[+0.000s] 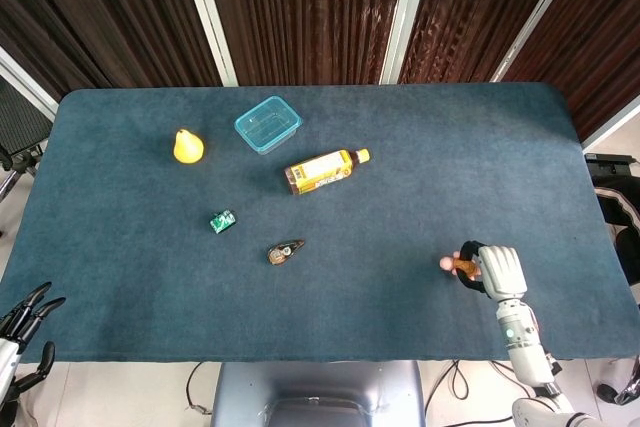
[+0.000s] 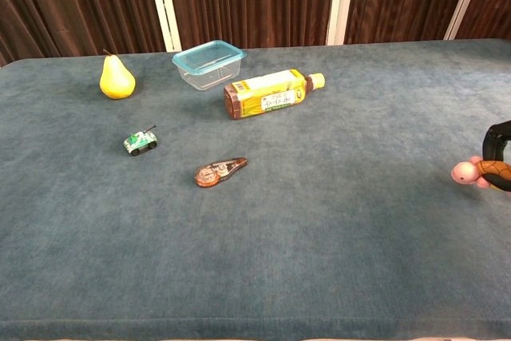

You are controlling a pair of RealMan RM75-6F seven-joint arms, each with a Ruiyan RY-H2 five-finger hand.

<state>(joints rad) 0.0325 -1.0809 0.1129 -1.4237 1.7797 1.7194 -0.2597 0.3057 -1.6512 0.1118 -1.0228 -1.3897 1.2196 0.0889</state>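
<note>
The right hand (image 1: 497, 272) is at the near right part of the bench (image 1: 420, 177), its fingers (image 2: 499, 140) closed around a small toy (image 2: 479, 172) with a pink end and a brown body. The toy sits low, at or just above the cloth; the pictures do not settle whether it touches. The left hand (image 1: 24, 315) hangs off the near left corner, clear of the bench, fingers apart and holding nothing.

The step in hand looks like a grasp just made or a carry under way with the toy. The other things lie well apart from it, toward the far left: a pear (image 1: 187, 146) near the far left, a clear box (image 1: 268, 124) beside it standing open side up, a bottle (image 1: 326, 171) lying on its side near the middle, a small green toy car (image 1: 222, 221), and a tape dispenser (image 1: 285, 252) nearer the front edge.

The next move probably calls for a firm hold and a clean lift before any travel leftward, since the toy is small and only partly wrapped by the fingers. A slip is the likely risk.
</note>
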